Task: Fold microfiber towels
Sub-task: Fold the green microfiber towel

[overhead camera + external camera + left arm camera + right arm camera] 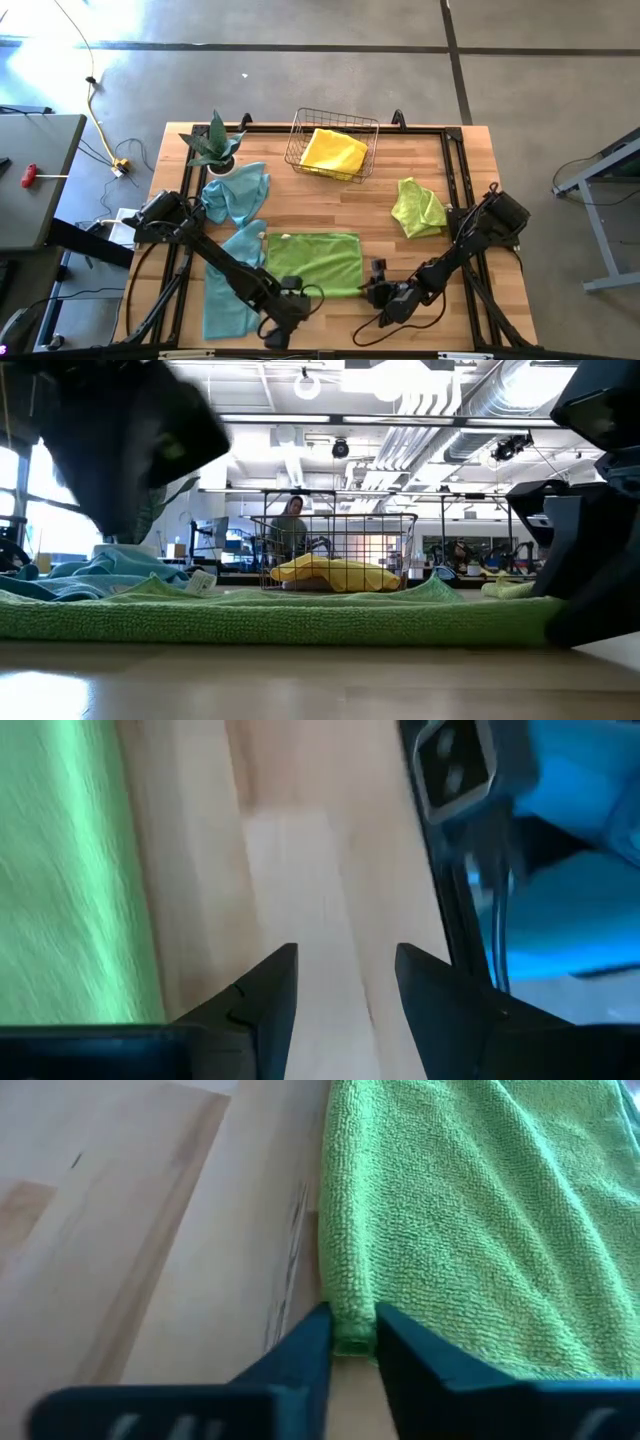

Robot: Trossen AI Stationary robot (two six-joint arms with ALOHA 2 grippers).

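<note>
Your right gripper point(352, 1342) pinches the corner of the flat green towel point(315, 262), which lies at 6 o'clock on the tabletop point(420, 160). Your left gripper point(345, 982) hovers with fingers parted and holding nothing over bare wood just beside that towel's 7 o'clock corner.

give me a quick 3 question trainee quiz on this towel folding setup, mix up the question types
1. True or false: the right claw is shut on a corner of the flat green towel.
2. Which towel lies in the wire basket? A teal, B yellow, C grey
3. Fill in: the left claw is ____ over bare wood, holding nothing.

Key: 1 true; 2 B, the yellow towel; 3 open
</note>
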